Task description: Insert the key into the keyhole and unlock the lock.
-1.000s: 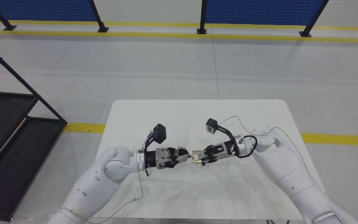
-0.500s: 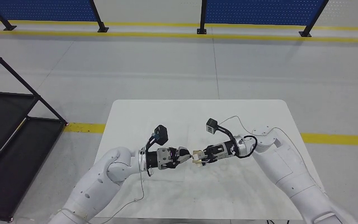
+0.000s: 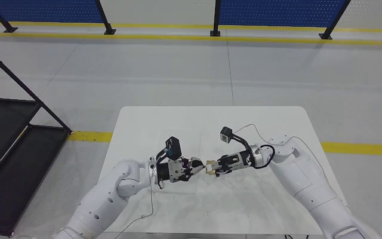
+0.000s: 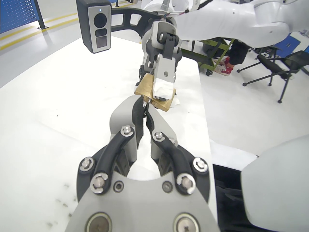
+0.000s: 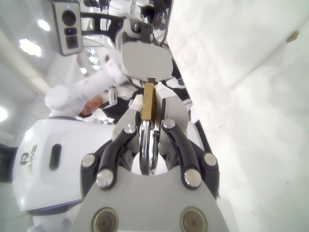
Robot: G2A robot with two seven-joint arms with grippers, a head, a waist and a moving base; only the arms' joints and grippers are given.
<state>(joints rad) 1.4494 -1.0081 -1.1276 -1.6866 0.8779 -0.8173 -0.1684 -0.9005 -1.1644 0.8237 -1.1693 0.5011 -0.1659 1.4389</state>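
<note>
Facing tip-to-tip over the table [image 3: 268, 197] | right gripper [image 5: 149, 95]: jaws clamped on brass padlock [image 5: 148, 102], shackle [image 5: 147, 143] toward its wrist | left gripper [image 4: 145, 108]: jaws pinched on key [image 4: 147, 101], touching padlock's base

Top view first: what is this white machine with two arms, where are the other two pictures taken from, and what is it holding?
It is a two-armed robot working at a white table, seen from a camera above its arms. The other two pictures come from cameras on its wrists, each looking along its own gripper. The right gripper is shut on a brass padlock. The left gripper is pinched shut on what seems to be the key, mostly hidden between its pads, right up against the padlock.
</note>
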